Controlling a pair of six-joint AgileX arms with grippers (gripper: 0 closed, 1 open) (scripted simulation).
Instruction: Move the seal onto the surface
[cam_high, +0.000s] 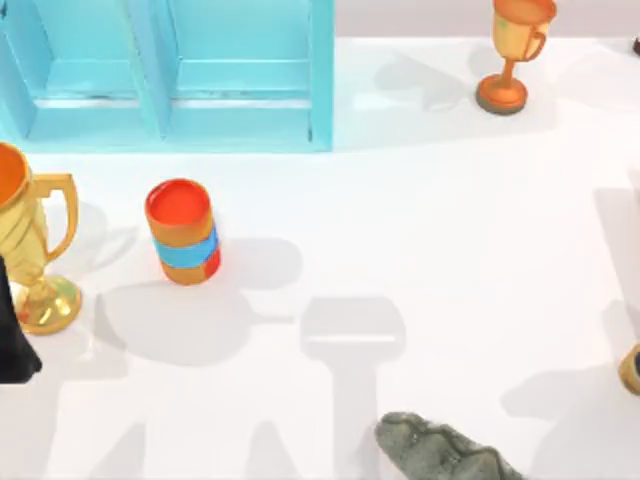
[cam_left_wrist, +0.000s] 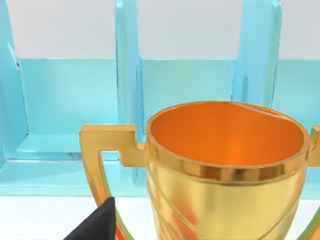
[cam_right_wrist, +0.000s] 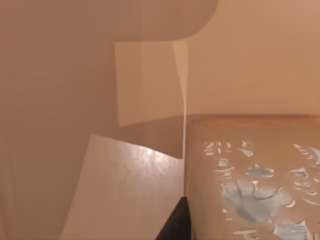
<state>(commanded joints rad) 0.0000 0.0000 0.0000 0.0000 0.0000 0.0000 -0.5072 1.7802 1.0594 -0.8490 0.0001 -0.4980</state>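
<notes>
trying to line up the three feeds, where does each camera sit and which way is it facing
Top view: above the table, looking down on the broad white tabletop, light-blue shelved cabinet, orange cylinder cup with a blue band and large gold trophy cup; a dark part of the left arm shows at the left edge.
Left wrist view: on the left arm's wrist, facing the gold trophy close up with the cabinet behind; a dark fingertip shows.
Right wrist view: on the right arm's wrist, very close to a tan-brown surface with pale flecks; what it belongs to cannot be told.
Shared: top and left wrist views both show the trophy and cabinet.

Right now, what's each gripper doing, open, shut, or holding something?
Left gripper: at the table's left edge beside the gold trophy; cannot tell.
Right gripper: close against a tan-brown block; cannot tell.
</notes>
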